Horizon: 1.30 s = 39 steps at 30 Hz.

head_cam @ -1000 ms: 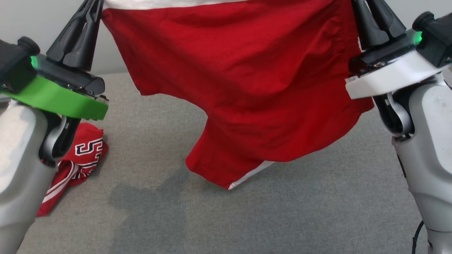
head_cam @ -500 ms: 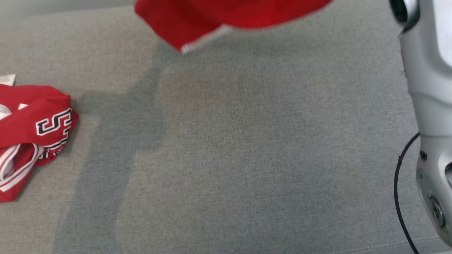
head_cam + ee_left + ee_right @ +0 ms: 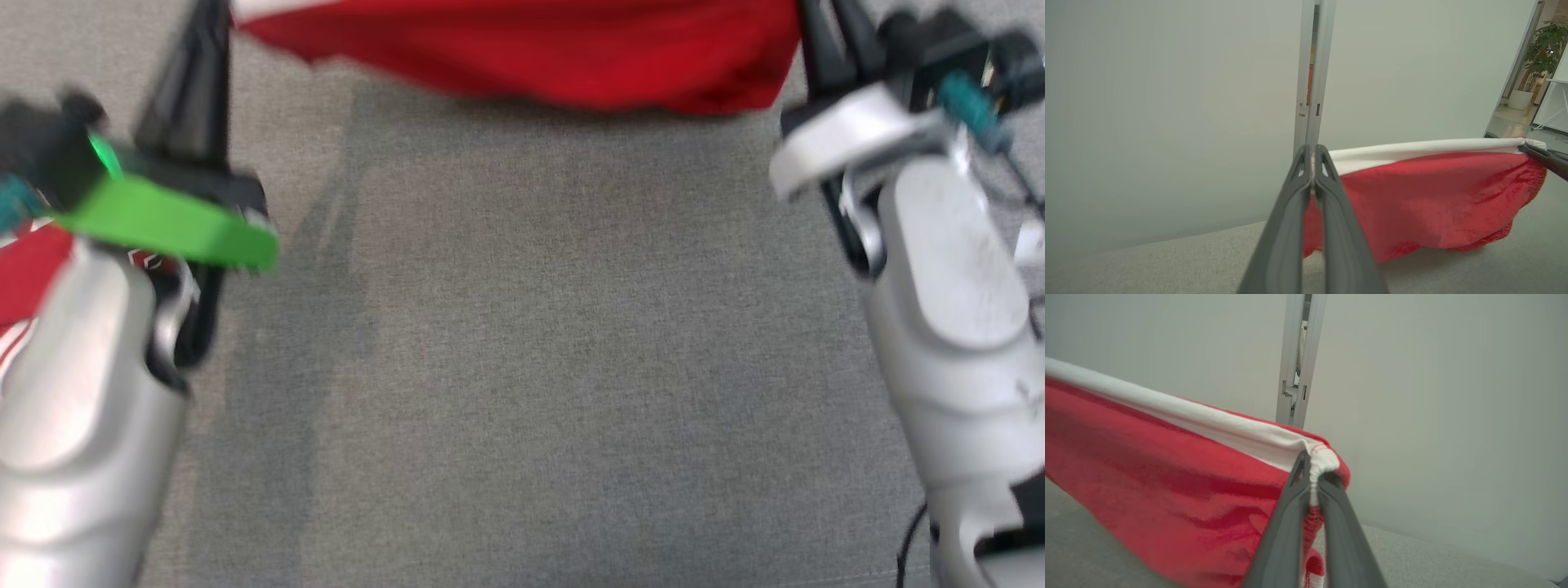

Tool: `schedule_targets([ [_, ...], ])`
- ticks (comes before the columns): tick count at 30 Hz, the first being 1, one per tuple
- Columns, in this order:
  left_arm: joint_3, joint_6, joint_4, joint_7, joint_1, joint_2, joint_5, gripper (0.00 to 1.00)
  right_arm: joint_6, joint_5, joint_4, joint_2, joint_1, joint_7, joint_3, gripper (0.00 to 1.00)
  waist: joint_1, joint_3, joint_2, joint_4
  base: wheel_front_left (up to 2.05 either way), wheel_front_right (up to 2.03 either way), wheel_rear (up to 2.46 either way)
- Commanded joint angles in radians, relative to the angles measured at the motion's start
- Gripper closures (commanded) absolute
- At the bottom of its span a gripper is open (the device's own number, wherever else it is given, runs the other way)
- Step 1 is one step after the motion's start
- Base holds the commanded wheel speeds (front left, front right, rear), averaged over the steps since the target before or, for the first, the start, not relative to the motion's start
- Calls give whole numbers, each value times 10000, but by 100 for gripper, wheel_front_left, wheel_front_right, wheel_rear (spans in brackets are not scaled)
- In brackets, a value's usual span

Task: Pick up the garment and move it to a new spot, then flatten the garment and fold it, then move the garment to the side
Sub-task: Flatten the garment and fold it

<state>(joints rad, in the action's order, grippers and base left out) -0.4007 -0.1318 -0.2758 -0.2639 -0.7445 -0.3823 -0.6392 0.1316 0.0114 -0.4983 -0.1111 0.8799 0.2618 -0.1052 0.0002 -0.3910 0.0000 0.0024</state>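
My left fingers (image 3: pixel 1286 228) and right fingers (image 3: pixel 1286 526) clench the white side stripe of the red shorts (image 3: pixel 1433 200), which are blurred and cropped in the head view.

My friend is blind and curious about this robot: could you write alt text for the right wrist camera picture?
The right pincer, shut, pinches the bunched white band at one corner of a red garment, which hangs stretched away to the picture's left above a grey cloth surface. Behind stands a pale wall with a narrow upright frame.
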Motion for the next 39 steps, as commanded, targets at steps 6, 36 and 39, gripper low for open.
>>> schedule_targets([
  [6, 587, 24, 7, -6, 3030, 721, 120, 100, -25, 1070, 818, -288, -3226, 43, -84, 100, -2, 1462, 0, 351, 0, 0, 0],
  [36, 1701, 37, 110, -8, 7871, 2216, 1192, 100, -30, 3192, 2518, 34, -9370, 45, -112, 100, -2, 4000, 0, 222, 0, 0, 0],
  [39, 1144, 32, 158, -5, 6845, 1838, 928, 100, -27, 3309, 2651, 176, -8857, 45, -185, 100, -2, 3552, 0, 1, 0, 0, 0],
])
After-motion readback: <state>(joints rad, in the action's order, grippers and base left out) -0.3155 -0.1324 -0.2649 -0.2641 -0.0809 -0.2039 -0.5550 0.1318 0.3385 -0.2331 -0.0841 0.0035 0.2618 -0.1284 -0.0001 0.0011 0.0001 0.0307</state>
